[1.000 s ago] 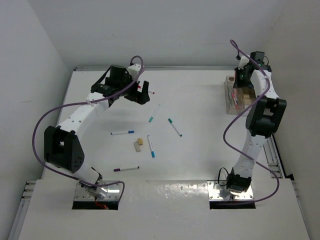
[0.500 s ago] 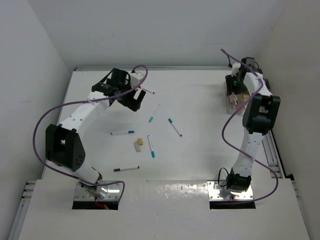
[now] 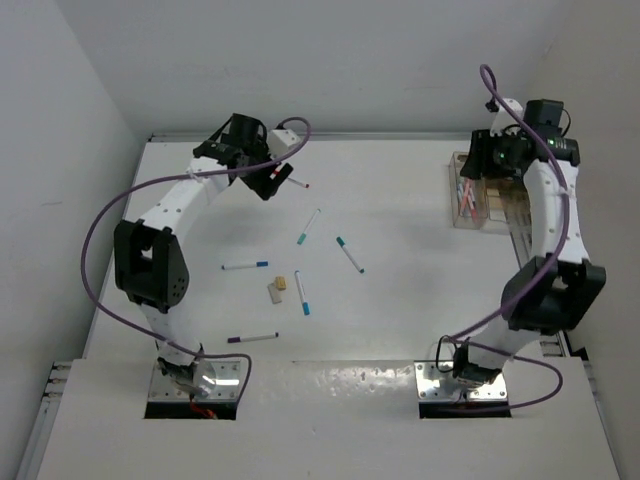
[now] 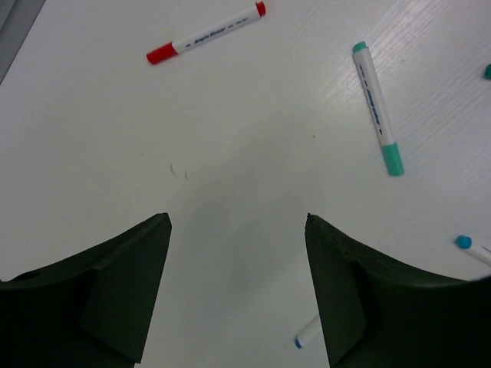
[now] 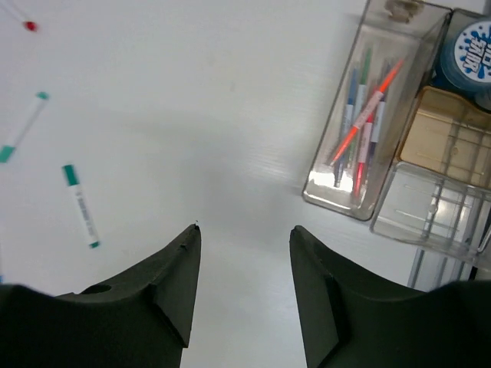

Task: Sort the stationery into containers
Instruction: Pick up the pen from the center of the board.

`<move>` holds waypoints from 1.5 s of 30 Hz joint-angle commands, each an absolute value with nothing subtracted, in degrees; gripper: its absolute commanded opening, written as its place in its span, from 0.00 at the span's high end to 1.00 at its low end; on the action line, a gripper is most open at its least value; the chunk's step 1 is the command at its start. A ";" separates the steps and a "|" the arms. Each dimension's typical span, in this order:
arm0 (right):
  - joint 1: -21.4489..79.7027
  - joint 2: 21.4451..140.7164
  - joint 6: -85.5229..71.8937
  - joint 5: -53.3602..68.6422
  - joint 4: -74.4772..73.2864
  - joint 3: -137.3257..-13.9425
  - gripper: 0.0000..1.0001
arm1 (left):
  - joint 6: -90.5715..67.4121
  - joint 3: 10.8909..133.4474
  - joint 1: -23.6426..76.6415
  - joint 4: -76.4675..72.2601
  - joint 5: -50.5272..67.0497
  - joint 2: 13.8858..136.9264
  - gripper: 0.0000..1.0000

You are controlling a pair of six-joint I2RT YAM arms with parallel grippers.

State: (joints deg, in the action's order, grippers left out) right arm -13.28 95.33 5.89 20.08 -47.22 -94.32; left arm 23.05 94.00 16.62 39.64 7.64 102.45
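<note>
My left gripper (image 3: pixel 268 178) is open and empty at the far left, just left of a red-capped pen (image 3: pixel 297 182), which also shows in the left wrist view (image 4: pixel 205 32). Its fingers (image 4: pixel 115 284) hover over bare table with a teal-capped pen (image 4: pixel 378 107) ahead. More pens lie mid-table: teal (image 3: pixel 308 226), teal (image 3: pixel 349 254), blue (image 3: pixel 245 265), blue (image 3: pixel 301 293), purple (image 3: pixel 252 338). Two small tan and white blocks (image 3: pixel 276 289) lie together. My right gripper (image 5: pixel 244 228) is open and empty, above the table left of the clear box (image 5: pixel 376 115), which holds several pens.
A tan box (image 5: pixel 449 134), a blue roll (image 5: pixel 469 46) and an empty clear compartment (image 5: pixel 430 211) adjoin the clear box at the far right (image 3: pixel 478 195). Walls close in the table at the left, back and right. Metal base plates (image 3: pixel 195 385) sit at the near edge.
My right gripper has lifted off the clear box. My left gripper has drawn back a little toward the far left, turning away from the red pen.
</note>
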 commanded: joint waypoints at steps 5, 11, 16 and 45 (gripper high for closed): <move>-12.22 87.11 4.48 25.84 -55.63 -88.51 0.50 | 33.13 102.54 12.31 29.98 21.96 113.98 0.25; -13.62 82.09 7.55 24.61 -59.15 -83.59 0.50 | 25.50 110.46 9.85 18.47 29.79 126.02 0.22; -15.29 80.16 7.56 25.84 -59.15 -80.51 0.51 | 14.34 117.77 9.84 14.07 31.13 134.99 0.22; -10.37 74.53 2.12 32.44 -52.82 -73.91 0.52 | 8.00 91.08 8.44 22.78 23.47 113.86 0.37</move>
